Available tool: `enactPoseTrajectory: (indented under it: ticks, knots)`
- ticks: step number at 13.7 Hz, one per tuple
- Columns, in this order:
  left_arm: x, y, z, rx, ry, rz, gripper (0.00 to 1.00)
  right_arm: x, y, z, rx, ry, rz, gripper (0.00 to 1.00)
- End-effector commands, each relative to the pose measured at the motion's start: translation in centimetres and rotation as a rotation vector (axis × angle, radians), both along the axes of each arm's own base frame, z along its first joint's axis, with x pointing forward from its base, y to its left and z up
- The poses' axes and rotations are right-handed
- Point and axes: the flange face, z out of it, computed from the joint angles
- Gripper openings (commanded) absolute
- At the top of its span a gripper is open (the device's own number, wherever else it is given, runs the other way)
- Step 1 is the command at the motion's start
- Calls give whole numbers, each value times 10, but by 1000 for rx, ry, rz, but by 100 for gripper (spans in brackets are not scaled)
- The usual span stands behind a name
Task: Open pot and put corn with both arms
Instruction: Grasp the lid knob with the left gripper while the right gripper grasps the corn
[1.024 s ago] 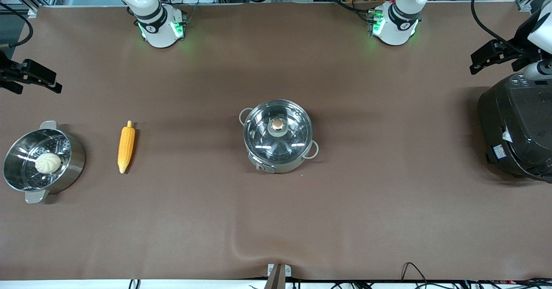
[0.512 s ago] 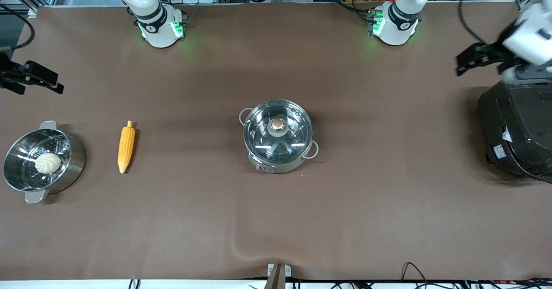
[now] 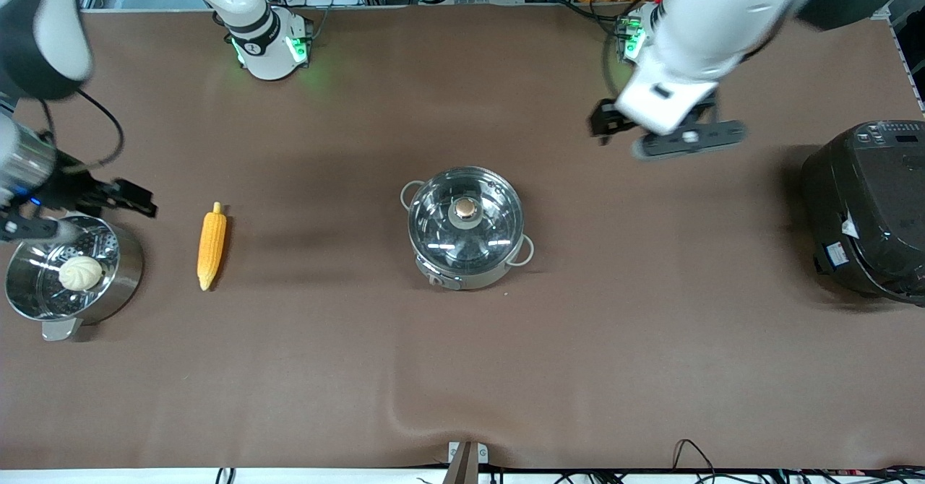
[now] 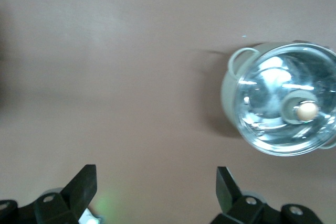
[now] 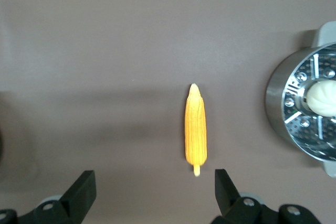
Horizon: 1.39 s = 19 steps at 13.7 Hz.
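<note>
Approach phase, both arms in the air. Left gripper (image 3: pixel 668 134), upper right of the front view, fingers spread wide and empty, hangs over bare table between its base and the pot (image 3: pixel 466 227); in its wrist view the pot sits at the right edge. Right gripper (image 3: pixel 79 206), at the left edge of the front view, also wide and empty, hangs high over bare table near the corn.

The glass lid (image 3: pixel 466 220) is on, its tan knob (image 3: pixel 467 209) at frame centre: opening is not yet begun. Next, by this reading, the left gripper must centre over the knob.

The corn (image 3: pixel 211 245) lies flat, centre-left; long axis near-vertical in the frame, stub up, tapered tip down.
</note>
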Motion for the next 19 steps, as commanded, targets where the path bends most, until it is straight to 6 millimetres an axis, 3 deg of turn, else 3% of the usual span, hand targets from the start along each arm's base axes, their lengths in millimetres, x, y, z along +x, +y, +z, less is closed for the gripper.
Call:
enactPoseTrajectory:
  ticks: [1, 4, 7, 8, 10, 15, 19]
  knots:
    - [13, -58, -39, -52, 48, 57, 100, -14, -3, -71, -2, -8, 1, 100]
    - [10, -124, -82, -109, -1, 173, 100, -14, -7, -123, -5, 3, 5, 100]
    - [11, -160, -120, -115, 0, 231, 100, -26, -19, -178, -15, -17, -12, 100]
    - [12, -172, -132, -117, -6, 230, 100, -28, -21, -188, -26, -36, 2, 100]
    - [14, -181, -148, -111, -30, 228, 100, -29, -50, -205, -31, -29, 40, 100]
    - [5, -206, -190, -73, -62, 207, 100, -27, -54, -280, -37, -33, 50, 100]
    - [5, -212, -207, -52, -97, 185, 98, -35, -55, -289, -26, 30, 57, 100]
